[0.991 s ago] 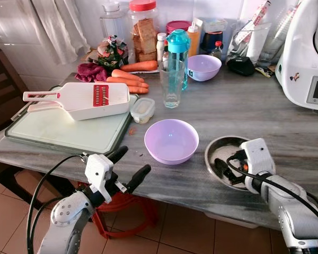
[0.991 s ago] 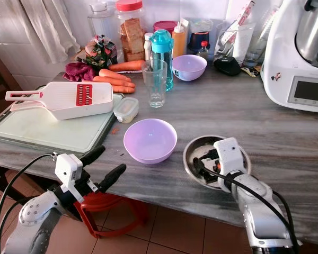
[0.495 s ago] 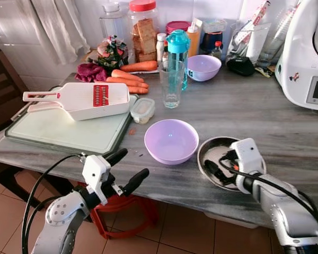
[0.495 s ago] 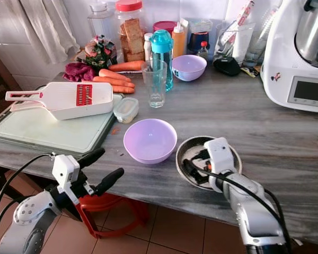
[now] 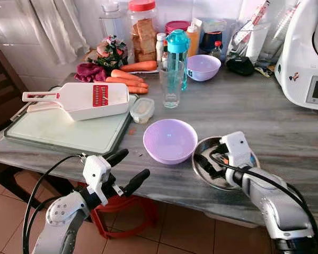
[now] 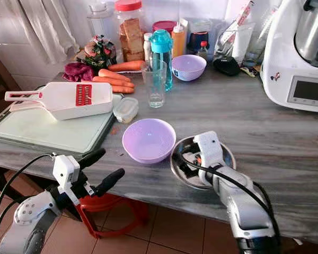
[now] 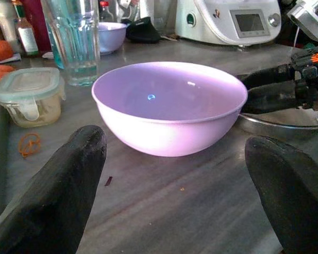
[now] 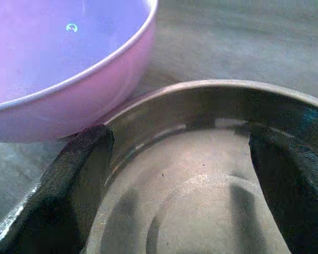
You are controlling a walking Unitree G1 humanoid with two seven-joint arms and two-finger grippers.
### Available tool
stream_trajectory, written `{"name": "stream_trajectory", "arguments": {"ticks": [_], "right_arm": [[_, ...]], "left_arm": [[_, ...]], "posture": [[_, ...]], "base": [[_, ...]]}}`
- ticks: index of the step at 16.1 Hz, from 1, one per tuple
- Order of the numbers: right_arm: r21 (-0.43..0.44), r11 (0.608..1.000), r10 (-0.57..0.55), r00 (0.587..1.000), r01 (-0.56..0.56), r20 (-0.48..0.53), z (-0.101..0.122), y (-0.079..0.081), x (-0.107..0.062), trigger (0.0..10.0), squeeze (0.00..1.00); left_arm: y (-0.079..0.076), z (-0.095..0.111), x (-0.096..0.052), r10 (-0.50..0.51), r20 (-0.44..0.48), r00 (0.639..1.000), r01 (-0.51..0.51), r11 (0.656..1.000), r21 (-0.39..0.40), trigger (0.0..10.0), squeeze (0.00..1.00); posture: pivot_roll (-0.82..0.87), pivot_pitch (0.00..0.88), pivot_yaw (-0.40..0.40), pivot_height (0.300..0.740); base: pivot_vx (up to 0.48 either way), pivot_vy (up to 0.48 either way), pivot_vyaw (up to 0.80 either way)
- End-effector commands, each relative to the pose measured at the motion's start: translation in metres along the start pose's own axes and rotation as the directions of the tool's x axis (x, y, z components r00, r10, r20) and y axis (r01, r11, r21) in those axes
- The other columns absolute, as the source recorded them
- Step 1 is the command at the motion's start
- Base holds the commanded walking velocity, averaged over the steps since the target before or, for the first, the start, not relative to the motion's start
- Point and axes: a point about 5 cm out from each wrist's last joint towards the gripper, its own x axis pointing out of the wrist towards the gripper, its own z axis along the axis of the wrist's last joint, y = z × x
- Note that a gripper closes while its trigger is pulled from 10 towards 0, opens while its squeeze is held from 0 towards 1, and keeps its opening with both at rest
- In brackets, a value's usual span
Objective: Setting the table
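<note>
Steel bowl (image 5: 220,181) touching purple bowl (image 5: 170,140); right gripper (image 5: 204,162) spread inside; left gripper (image 5: 129,168) open (off table).

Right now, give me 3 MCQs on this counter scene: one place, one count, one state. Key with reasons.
1. Where does the metal dish sit?
A. on the cutting board
B. just right of the near purple bowl
C. behind the blue bottle

2. How many purple bowls are on the counter?
A. one
B. two
C. three

3. How are the left pincer's fingers?
A. spread open, holding nothing
C. closed on the glass
B. closed on the slicer

Key:
1 B: the metal dish lies beside the near purple bowl, with the right pincer reaching into it.
2 B: the near one, plus a far purple bowl by the blue bottle.
3 A: the left pincer hangs off the counter edge, its fingers apart with nothing between them.
</note>
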Motion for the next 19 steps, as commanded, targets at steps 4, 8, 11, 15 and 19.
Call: {"name": "stream_trajectory", "arguments": {"ticks": [4,8,11,15,19], "right_arm": [[0.024,0.999,0.039,0.999,-0.039,0.005,0.002,0.009,0.007,10.0,0.00],[0.007,1.000,0.017,1.000,-0.017,0.017,0.004,0.006,0.004,10.0,0.00],[-0.015,0.999,-0.051,0.996,0.052,0.074,0.014,-0.007,-0.016,10.0,0.00],[-0.044,0.996,-0.071,0.970,0.083,0.231,0.031,-0.002,-0.032,10.0,0.00],[0.040,0.979,-0.201,0.912,0.200,0.358,0.032,0.007,-0.039,10.0,0.00]], "left_arm": [[0.001,0.001,-0.002,0.010,-0.009,1.000,-0.009,1.000,0.006,10.0,0.00],[0.001,-0.001,-0.003,0.009,-0.018,1.000,-0.008,1.000,0.007,10.0,0.00],[0.002,-0.003,-0.005,0.020,-0.020,1.000,-0.020,1.000,0.006,10.0,0.00],[0.003,-0.003,-0.004,0.031,-0.010,0.999,-0.031,0.999,0.008,10.0,0.00],[0.015,0.005,-0.003,0.196,0.054,0.979,-0.198,0.979,0.048,10.0,0.00]], "posture": [[0.02,0.053,0.069,0.740],[0.03,0.054,0.068,0.740],[0.02,0.054,0.070,0.740],[0.00,0.050,0.079,0.740],[0.00,0.036,0.076,0.740]], "base": [[0.000,0.000,0.00],[0.000,0.000,0.00],[0.000,0.000,0.00],[0.000,0.000,0.00],[0.000,0.000,0.00]]}}
